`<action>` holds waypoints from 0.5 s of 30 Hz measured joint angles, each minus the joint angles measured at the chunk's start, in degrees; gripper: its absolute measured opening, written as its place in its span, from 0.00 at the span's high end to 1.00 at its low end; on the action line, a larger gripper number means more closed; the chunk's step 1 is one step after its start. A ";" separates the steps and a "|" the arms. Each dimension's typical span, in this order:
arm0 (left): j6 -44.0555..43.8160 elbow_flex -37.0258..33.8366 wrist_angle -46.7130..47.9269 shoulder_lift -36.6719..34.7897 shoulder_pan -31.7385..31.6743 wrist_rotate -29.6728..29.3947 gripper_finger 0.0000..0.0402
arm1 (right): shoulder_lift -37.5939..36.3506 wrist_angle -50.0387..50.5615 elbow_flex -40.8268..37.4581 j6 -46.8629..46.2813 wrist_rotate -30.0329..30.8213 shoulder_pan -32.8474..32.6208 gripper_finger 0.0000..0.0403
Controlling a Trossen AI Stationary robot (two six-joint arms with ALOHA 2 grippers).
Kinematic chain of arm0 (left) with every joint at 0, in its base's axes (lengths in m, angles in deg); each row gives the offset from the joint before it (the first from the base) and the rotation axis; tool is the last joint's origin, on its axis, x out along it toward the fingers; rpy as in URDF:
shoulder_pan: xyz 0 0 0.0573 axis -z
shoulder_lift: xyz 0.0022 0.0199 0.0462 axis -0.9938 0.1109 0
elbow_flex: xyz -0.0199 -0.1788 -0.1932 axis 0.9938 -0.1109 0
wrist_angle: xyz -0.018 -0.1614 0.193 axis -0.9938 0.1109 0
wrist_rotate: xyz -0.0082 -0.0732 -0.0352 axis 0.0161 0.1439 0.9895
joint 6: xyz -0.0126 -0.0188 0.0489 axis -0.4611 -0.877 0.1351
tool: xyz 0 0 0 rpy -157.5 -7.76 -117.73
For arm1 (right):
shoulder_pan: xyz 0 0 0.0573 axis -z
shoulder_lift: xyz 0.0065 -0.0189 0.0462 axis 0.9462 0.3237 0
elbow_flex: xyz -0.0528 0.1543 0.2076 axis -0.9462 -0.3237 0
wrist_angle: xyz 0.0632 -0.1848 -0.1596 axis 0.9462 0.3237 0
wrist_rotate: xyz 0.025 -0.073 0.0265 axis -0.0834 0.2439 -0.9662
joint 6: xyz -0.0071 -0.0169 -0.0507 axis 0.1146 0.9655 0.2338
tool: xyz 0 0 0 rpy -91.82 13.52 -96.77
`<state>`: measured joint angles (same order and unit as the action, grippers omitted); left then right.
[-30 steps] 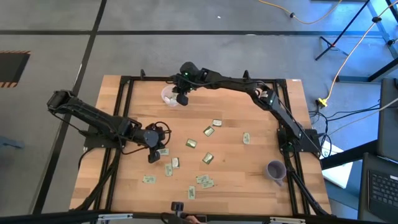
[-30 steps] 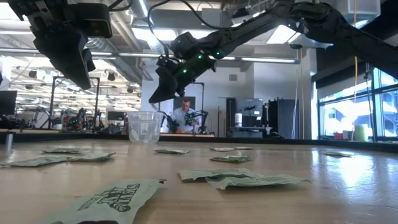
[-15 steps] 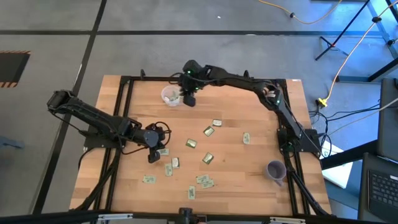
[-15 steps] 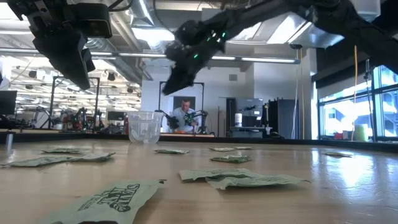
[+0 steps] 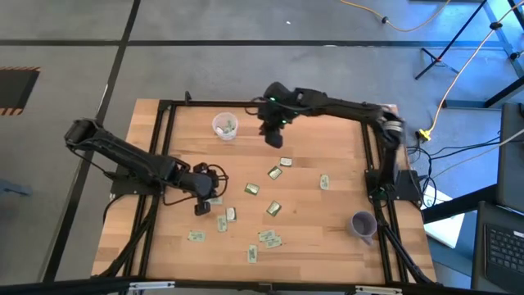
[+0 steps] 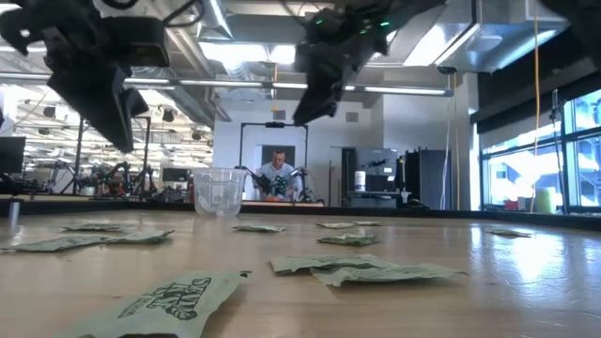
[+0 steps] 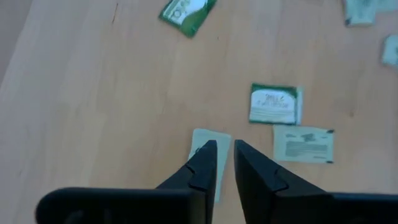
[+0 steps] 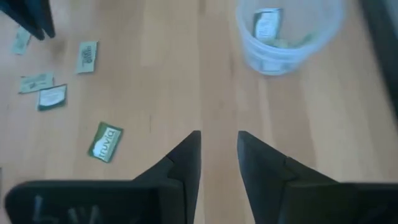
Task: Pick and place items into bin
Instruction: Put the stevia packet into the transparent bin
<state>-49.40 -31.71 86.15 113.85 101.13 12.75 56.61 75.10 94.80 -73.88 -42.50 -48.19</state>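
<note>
Several small pale green and white packets lie flat on the wooden table, among them one [image 5: 275,173] mid-table and one [image 7: 274,104] ahead of the left fingers. The clear cup [image 5: 224,126] stands near the far edge with packets inside [image 8: 267,25]. My right gripper [image 5: 273,135] hangs open and empty in the air to the right of the cup [image 8: 287,34]. My left gripper [image 7: 224,146] hovers over a pale packet [image 7: 208,135] near the table's left side, with only a narrow gap between its fingers, and it is raised off the table in the low view [image 6: 122,136].
A purple translucent cup [image 5: 363,223] stands near the table's right near corner. A black frame [image 5: 168,111] runs around the table. Loose packets lie close to the low camera [image 6: 155,302]. A person [image 6: 277,176] sits in the room beyond the far edge.
My right gripper has moved from above the clear cup toward the table's right edge and risen higher in the low view. The cup and the packets on the table have stayed in place.
</note>
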 joint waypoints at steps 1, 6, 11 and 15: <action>0.13 0.00 -0.40 1.01 0.00 -0.09 0.86 | -2.65 -2.45 -3.71 -0.85 1.43 -0.11 0.73; 0.46 0.00 -1.01 6.30 -0.02 -0.07 0.82 | -13.79 -11.56 -19.08 -4.94 8.02 -0.64 0.73; -2.81 0.00 -4.21 10.78 -0.34 -0.07 0.82 | -21.67 -18.26 -30.24 -7.84 8.91 -1.09 0.73; -3.00 0.02 -6.95 13.71 -0.39 -0.52 0.82 | -26.42 -24.24 -38.23 -10.09 14.37 -2.29 0.73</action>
<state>-52.40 -31.69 79.21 127.56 100.74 12.23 30.20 50.85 56.57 -83.97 -28.13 -50.48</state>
